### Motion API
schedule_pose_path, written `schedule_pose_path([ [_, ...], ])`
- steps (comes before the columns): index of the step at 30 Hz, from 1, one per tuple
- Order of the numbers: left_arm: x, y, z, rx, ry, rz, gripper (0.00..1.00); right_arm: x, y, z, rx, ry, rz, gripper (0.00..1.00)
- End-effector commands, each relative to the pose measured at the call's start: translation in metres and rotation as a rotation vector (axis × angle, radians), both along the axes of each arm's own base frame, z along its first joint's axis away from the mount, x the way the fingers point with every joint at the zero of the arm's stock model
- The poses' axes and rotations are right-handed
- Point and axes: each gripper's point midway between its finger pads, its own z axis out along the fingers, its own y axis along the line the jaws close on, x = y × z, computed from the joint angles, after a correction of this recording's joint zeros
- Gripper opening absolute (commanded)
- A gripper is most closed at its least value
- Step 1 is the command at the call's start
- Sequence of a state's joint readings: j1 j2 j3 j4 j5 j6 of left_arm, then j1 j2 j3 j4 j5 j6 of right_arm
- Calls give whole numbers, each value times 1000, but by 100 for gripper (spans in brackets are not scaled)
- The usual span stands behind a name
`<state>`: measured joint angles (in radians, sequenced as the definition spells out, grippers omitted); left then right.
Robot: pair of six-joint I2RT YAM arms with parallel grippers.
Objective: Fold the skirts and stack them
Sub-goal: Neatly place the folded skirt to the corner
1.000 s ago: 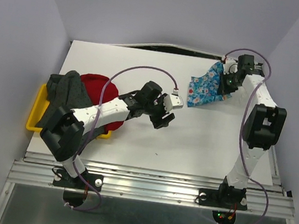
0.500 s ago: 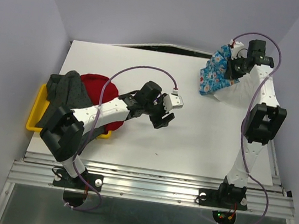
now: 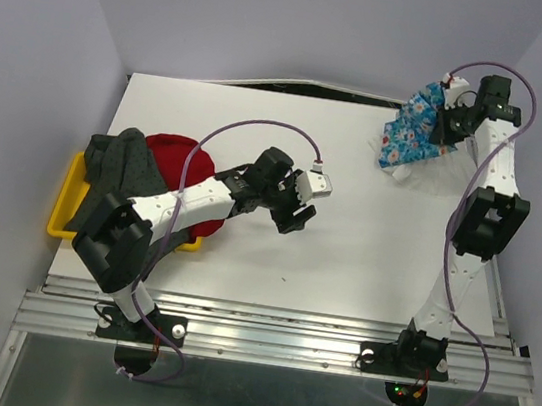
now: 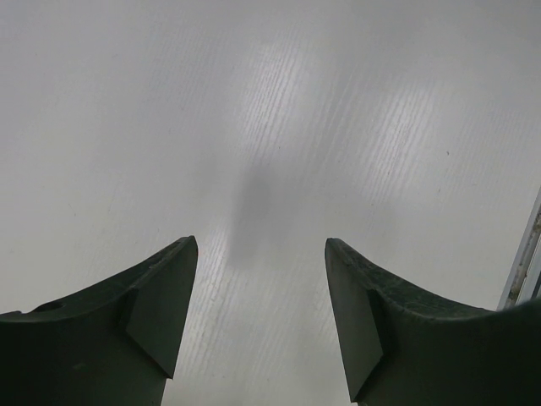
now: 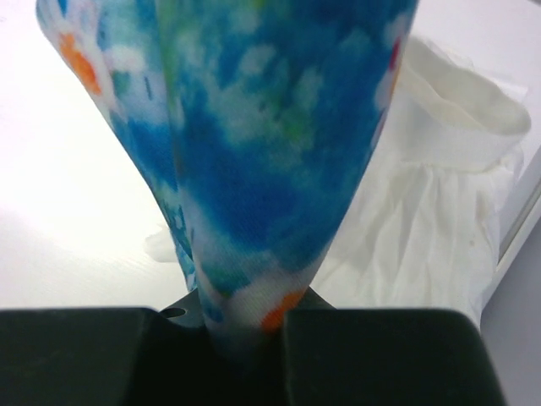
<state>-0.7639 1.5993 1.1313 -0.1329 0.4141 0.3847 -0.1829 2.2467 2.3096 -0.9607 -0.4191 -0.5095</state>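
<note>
Right hand (image 5: 245, 331): pinched tight on the blue flowered skirt (image 5: 254, 152), up at the far right corner of the bench (image 3: 252, 120). The cloth is bunched into a narrow fold at my fingers and trails out from them, raised off the surface. The white skirt (image 5: 431, 228) lies crumpled on the bench just beside and under the blue one.

Left hand (image 4: 260, 254): spread wide, holding nothing, over bare bench near the middle. Well to its left, the red skirt (image 3: 171, 157) and dark grey skirt (image 3: 119, 170) are heaped together over the yellow tray (image 3: 63, 206).
</note>
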Motion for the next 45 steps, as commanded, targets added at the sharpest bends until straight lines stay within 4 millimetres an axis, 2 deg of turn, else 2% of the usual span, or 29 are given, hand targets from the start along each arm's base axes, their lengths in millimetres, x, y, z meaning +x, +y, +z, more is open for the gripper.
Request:
schedule_pose_path([
  [1, 1, -3, 11, -18, -19, -8, 73, 2, -24, -11, -2, -1, 14, 1],
  [3, 2, -4, 11, -15, -15, -9, 73, 5, -39, -26, -4, 6, 0, 1],
  [4, 2, -3, 9, -10, -12, -7, 73, 11, -41, -37, -6, 4, 7, 1],
  [7, -1, -2, 3, 5, 5, -10, 73, 20, -56, -53, -31, -12, 5, 1],
  [8, -1, -1, 2, 9, 9, -12, 73, 23, -57, -64, -31, -4, 9, 1],
  [12, -2, 1, -2, 23, 15, -12, 73, 33, -63, -82, -51, -12, 5, 4],
  [14, -3, 1, -5, 29, 21, -12, 73, 40, -69, -85, -66, -23, -31, 12],
  [15, -3, 2, -6, 32, 25, -12, 73, 42, -72, -85, -74, -31, -41, 19],
  [17, -4, 2, -8, 39, 35, -16, 73, 48, -77, -79, -87, -56, -72, 38],
  [18, -4, 2, -9, 41, 36, -17, 73, 49, -82, -77, -105, -62, -95, 52],
  [21, -5, 2, -10, 41, 43, -21, 73, 55, -98, -60, -138, -108, -159, 70],
  [23, -5, 1, -8, 35, 42, -20, 73, 58, -109, -45, -157, -147, -198, 75],
  [25, -6, 2, -8, 34, 40, -18, 73, 60, -116, -37, -183, -169, -222, 76],
  [26, -6, 3, -9, 35, 35, -17, 73, 64, -120, -26, -201, -206, -236, 77],
  [28, -6, 3, -9, 36, 33, -15, 73, 66, -133, -23, -258, -226, -286, 81],
  [29, -5, 4, -9, 38, 32, -12, 73, 70, -144, -14, -300, -262, -328, 81],
  [33, -1, 6, -3, 17, 39, 6, 74, 81, -166, 6, -371, -326, -420, 85],
  [36, 3, 7, 2, -4, 51, 13, 75, 80, -180, 16, -419, -349, -484, 92],
  [39, 11, 12, 8, -20, 58, 33, 75, 79, -182, 26, -427, -369, -502, 97],
  [41, 14, 14, 13, -38, 58, 42, 75, 76, -177, 40, -403, -389, -503, 97],
  [42, 18, 19, 15, -44, 58, 59, 75, 76, -169, 42, -371, -391, -473, 98],
  [43, 20, 20, 21, -62, 54, 67, 75, 71, -164, 59, -349, -416, -475, 98],
  [45, 28, 29, 28, -82, 53, 100, 76, 69, -148, 68, -288, -425, -419, 99],
])
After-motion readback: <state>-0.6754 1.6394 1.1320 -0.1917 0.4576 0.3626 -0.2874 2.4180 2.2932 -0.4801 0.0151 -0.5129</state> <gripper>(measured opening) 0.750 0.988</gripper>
